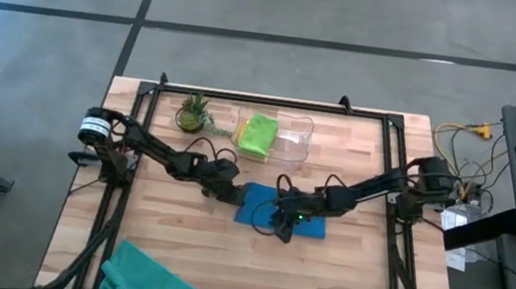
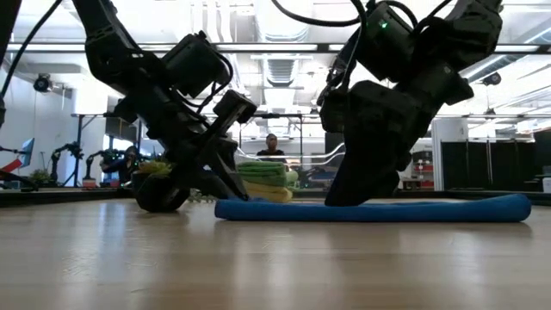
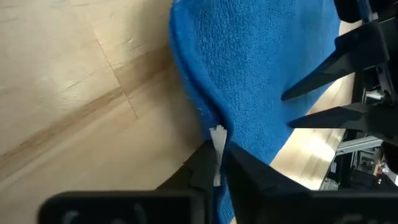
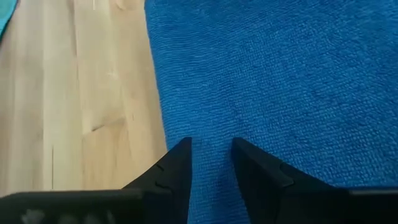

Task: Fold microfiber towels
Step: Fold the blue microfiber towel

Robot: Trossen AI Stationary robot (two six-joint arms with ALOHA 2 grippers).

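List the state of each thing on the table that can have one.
Blue towel: flat, edge pinched.
Lime green towel: folded, in clear bin.
Teal towel: crumpled, at table edge.
Left end effector: shut on blue towel.
Right end effector: open over blue towel.

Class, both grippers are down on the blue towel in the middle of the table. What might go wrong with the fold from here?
1. The left gripper pinches only the thin edge of the blue towel, so it may slip free when lifted.
2. The right gripper has fingers apart on flat cloth; closing may bunch it or catch nothing.
3. The grippers stand close together and might collide.
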